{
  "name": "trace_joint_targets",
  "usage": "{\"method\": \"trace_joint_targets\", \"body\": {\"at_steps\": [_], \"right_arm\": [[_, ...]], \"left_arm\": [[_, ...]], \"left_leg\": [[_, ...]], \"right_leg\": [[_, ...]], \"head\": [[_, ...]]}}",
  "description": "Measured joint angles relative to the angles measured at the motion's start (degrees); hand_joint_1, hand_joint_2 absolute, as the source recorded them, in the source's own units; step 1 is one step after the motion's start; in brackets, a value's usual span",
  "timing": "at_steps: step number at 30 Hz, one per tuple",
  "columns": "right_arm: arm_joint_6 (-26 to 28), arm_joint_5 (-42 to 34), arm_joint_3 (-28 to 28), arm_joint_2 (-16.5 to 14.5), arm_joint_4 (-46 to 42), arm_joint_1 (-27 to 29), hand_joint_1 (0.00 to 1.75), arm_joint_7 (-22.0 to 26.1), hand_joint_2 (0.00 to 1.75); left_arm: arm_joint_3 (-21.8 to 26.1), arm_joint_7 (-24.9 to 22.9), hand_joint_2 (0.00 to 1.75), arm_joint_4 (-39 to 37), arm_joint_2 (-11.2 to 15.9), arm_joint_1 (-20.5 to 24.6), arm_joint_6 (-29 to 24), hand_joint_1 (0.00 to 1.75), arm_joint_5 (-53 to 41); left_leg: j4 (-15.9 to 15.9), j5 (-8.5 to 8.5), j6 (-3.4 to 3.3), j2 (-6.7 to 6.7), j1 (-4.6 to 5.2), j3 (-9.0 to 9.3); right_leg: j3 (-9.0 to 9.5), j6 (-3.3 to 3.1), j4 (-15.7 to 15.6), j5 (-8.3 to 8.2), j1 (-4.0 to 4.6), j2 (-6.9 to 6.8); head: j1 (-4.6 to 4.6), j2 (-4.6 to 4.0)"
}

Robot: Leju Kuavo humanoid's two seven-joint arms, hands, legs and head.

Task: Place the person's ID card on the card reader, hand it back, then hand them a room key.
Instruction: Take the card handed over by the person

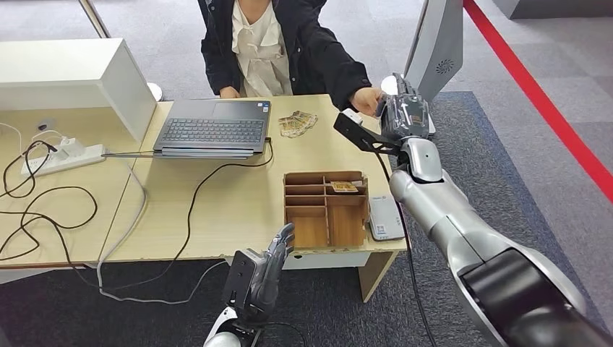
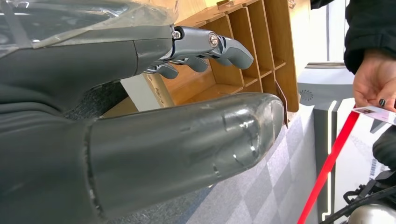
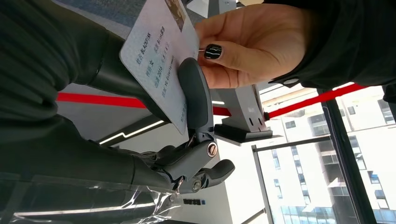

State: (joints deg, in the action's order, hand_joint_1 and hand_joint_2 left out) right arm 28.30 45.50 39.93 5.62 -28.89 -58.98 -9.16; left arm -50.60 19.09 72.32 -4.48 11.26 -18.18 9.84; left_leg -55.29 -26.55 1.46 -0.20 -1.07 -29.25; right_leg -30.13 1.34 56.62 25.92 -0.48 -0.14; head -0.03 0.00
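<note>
Right wrist view: right hand (image 3: 187,140) pinches the white printed ID card (image 3: 156,56) with the person's hand (image 3: 252,44) apparently gripping it too; left hand (image 2: 205,46) fingers spread, holding nothing.

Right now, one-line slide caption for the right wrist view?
Right hand pinches the ID card while the person's hand holds its other end.

ID card (image 3: 161,56) top cut off by frame edge.

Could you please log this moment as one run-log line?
right hand: pinches ID card | person's hand: also holds card | left hand: idle at desk edge | card reader: bare
</note>
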Motion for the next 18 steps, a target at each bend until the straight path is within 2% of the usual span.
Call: {"method": "trace_joint_targets", "body": {"at_steps": [7, 11, 14, 18], "right_arm": [[0.1, -0.8, 0.0, 0.2, 0.0, 0.4, 1.75, 0.2, 1.75], [1.1, -4.4, -0.3, 0.4, -1.1, 1.2, 1.75, 2.5, 1.75], [2.4, -8.6, -1.0, 1.2, -4.7, 3.3, 1.75, 4.0, 1.75], [2.4, -11.7, -1.9, 3.3, -13.2, 9.1, 1.75, 2.7, 1.75]], "left_arm": [[0.0, 0.0, 0.00, 0.0, 0.0, 0.0, 0.0, 0.00, 0.0], [0.0, 0.1, 0.00, 0.0, 0.0, 0.0, -1.0, 0.00, 0.0], [0.0, 0.4, 0.00, 0.0, 0.1, -0.1, -2.9, 0.00, 0.3], [0.0, 1.0, 0.00, 0.3, 0.4, -0.4, -5.9, 0.00, 0.8]], "left_leg": [[0.0, 0.00, 0.00, 0.00, 0.00, 0.00], [0.0, 0.00, 0.00, 0.00, 0.00, 0.01], [0.0, 0.00, 0.00, -0.01, -0.01, 0.01], [0.0, -0.01, 0.00, -0.02, -0.01, 0.01]], "right_leg": [[0.00, 0.00, 0.0, 0.00, 0.00, 0.00], [0.00, 0.00, 0.0, 0.00, 0.00, 0.00], [0.01, 0.00, 0.0, 0.00, 0.01, 0.00], [0.01, 0.01, 0.0, 0.01, 0.01, 0.00]], "head": [[-0.01, 0.00], [-0.01, 0.00], [-0.01, 0.00], [0.00, 0.00]]}}
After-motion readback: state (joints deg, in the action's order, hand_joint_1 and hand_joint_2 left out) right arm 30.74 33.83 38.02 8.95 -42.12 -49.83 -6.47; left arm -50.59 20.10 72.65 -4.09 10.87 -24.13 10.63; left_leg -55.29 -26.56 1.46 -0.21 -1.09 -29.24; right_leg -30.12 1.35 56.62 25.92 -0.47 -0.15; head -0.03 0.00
